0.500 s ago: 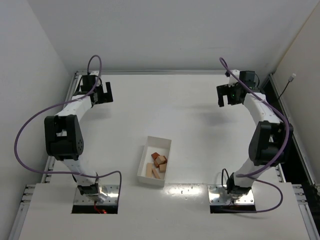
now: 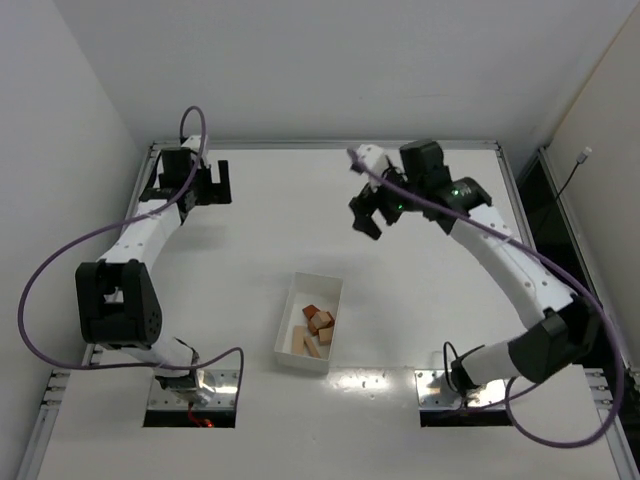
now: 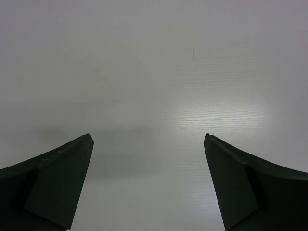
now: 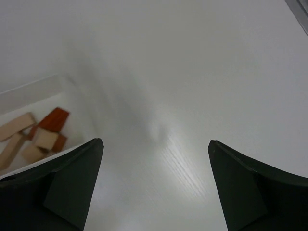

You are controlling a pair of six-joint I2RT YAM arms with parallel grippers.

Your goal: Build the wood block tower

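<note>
surface (image 2: 420, 290): white, matte, faint grain, glare patch near front edge | lying on it: white rectangular tray (image 2: 286, 314), open-topped, centre-front, long axis near-to-far, slightly skewed | front edge: left base plate (image 2: 222, 382) and right base plate (image 2: 432, 385), metal, well apart, flanking tray

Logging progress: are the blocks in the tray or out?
In: the blocks lie jumbled inside the white tray, seen in top and right wrist views.

Blocks (image 2: 315, 328) in tray (image 2: 320, 277) — mid table (image 2: 290, 210)
</note>
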